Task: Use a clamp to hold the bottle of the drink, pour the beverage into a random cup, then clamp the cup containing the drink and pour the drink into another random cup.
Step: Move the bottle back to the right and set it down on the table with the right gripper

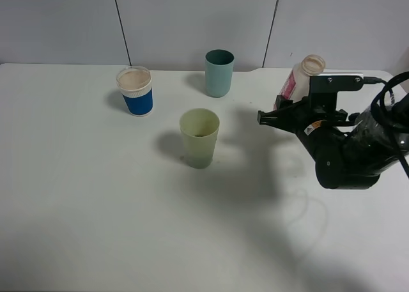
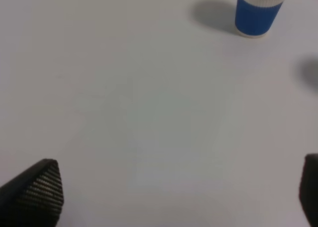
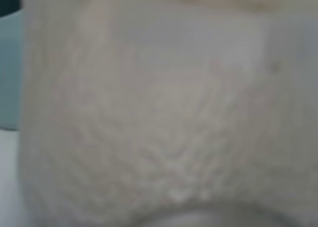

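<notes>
- Right jaws: fully shut, by the lower body of the bottle (image 1: 299, 78) in the exterior high view. The contact faces themselves are hidden.
- Left jaws: wide apart and holding nothing. Two dark ribbed fingertips (image 2: 37, 192) show at opposite edges of the left wrist view, with bare bench (image 2: 149, 113) between them. The left arm is outside the exterior high view.
- Bottle: white with a pink label and uncapped. It is tilted, with its open mouth pointing toward 1 o'clock. It sits at 2 o'clock from the pale green cup (image 1: 199, 138) and well apart from it.
- Right wrist view: a blurred whitish surface fills almost the whole picture, very close to the lens. No detail can be read from it.
- Right arm (image 1: 348, 153): black, entering from 3 o'clock, with its wrist just in front of the bottle.
- Pale green cup: upright near the middle of the bench. A small dark patch shows inside it, but what it is cannot be told.
- Blue cup (image 1: 135, 92): blue wall with a white rim, upright at 10 o'clock from the pale green cup. Its inside looks pale beige, and whether that is liquid cannot be told. It also shows in the left wrist view, well apart from the fingertips.
- Teal cup (image 1: 219, 73): upright between 12 and 1 o'clock from the pale green cup, near the far edge of the bench. Its inside is dark.
- The three cups stand apart, none touching another.
</notes>
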Controlling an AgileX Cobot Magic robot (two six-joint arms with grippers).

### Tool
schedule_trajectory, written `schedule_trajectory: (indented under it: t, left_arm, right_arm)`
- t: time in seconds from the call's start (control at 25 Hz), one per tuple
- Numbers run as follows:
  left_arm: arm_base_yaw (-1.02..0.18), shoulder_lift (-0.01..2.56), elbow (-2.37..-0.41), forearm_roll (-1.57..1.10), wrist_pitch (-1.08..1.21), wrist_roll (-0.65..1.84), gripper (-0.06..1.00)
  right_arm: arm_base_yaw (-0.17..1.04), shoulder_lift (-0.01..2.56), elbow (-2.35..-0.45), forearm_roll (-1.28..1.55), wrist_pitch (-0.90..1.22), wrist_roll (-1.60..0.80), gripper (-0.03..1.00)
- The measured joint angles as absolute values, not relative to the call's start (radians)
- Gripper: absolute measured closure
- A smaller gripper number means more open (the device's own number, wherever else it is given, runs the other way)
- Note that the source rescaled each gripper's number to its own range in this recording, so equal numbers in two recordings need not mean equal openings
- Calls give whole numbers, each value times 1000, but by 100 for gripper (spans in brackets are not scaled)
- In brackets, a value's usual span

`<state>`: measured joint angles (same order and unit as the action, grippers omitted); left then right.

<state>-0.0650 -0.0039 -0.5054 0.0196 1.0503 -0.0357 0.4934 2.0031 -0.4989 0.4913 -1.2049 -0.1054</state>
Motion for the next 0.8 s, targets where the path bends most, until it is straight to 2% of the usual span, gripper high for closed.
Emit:
schedule_trajectory:
  t: [0.8]
  left_arm:
    - [-65, -4, -505, 20, 1050, -36, -6]
  right_arm:
    - [493, 2003, -499, 576, -1123, -116, 97]
